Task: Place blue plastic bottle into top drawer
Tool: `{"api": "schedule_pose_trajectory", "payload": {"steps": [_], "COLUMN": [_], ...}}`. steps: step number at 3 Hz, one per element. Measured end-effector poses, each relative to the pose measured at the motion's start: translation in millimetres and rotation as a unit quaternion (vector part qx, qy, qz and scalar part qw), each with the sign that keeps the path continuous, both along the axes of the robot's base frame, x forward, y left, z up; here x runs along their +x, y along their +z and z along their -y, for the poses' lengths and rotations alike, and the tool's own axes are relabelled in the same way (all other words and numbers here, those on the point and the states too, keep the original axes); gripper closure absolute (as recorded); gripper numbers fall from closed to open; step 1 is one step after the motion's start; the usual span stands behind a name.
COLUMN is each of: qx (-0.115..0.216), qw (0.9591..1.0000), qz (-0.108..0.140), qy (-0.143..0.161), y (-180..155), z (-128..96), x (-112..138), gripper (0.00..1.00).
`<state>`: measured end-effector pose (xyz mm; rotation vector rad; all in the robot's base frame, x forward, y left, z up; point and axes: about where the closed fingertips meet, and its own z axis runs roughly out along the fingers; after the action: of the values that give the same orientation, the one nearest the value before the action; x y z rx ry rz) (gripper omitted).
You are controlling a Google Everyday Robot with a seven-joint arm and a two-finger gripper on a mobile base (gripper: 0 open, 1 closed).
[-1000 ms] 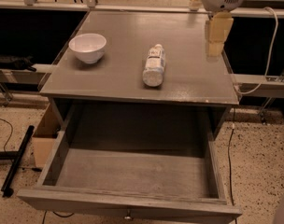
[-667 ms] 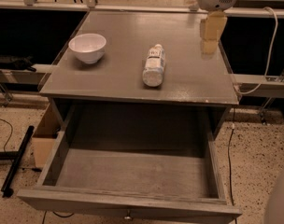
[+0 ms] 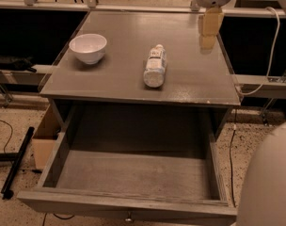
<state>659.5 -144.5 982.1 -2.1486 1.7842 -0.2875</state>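
Observation:
The blue plastic bottle (image 3: 155, 66) lies on its side in the middle of the grey cabinet top (image 3: 119, 79), white cap pointing away from me. The top drawer (image 3: 133, 173) stands pulled fully out below the cabinet top and has nothing in it; its small round knob (image 3: 129, 217) shows at the bottom edge. My gripper (image 3: 208, 40) hangs above the far right part of the cabinet top, to the right of and beyond the bottle, apart from it and holding nothing.
A white bowl (image 3: 88, 47) sits on the left of the cabinet top. A cardboard box (image 3: 45, 138) stands on the floor left of the drawer. A white cable (image 3: 270, 46) hangs at the right. My arm (image 3: 270, 182) fills the lower right corner.
My gripper has moved a little left and further back over the cabinet top. The bottle, bowl and drawer have not moved.

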Motion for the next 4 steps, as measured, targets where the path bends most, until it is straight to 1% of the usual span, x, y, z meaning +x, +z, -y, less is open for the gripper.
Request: {"api": "schedule_pose_trajectory", "payload": {"steps": [1, 2, 3, 4], "qx": [-0.007, -0.002, 0.026, 0.031], "qw": [1.0, 0.9998, 0.9968, 0.994], "qz": [0.006, 0.017, 0.016, 0.032], "qy": [-0.002, 0.005, 0.075, 0.1], "y": [-1, 2, 2, 5], "z": [8, 16, 9, -1], "x": [15, 25, 30, 41], "gripper": [0.0, 0.0, 0.0, 0.0]}}
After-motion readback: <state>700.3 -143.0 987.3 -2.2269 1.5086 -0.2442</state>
